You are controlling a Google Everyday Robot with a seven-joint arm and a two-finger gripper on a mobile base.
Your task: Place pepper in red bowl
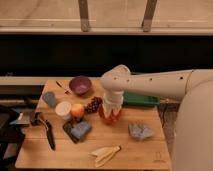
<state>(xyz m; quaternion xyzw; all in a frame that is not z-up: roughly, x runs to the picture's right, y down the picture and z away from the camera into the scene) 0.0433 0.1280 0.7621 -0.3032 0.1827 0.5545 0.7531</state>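
The red bowl [110,118] stands near the middle of the wooden table [145,152]. My gripper [111,106] hangs from the white arm that reaches in from the right. It points straight down, right over the bowl, and hides most of it. No pepper shows at the gripper. A small slim dark-orange thing [62,87] lies at the back left next to the purple bowl [80,85]; I cannot tell whether it is the pepper.
Left of the red bowl are dark grapes [93,104], a round orange fruit [77,110] and a white cup [63,109]. A green tray [142,99] lies behind the arm. A grey cloth [140,131], a banana peel [106,154], a blue sponge [80,130] and a black tool [48,134] lie in front.
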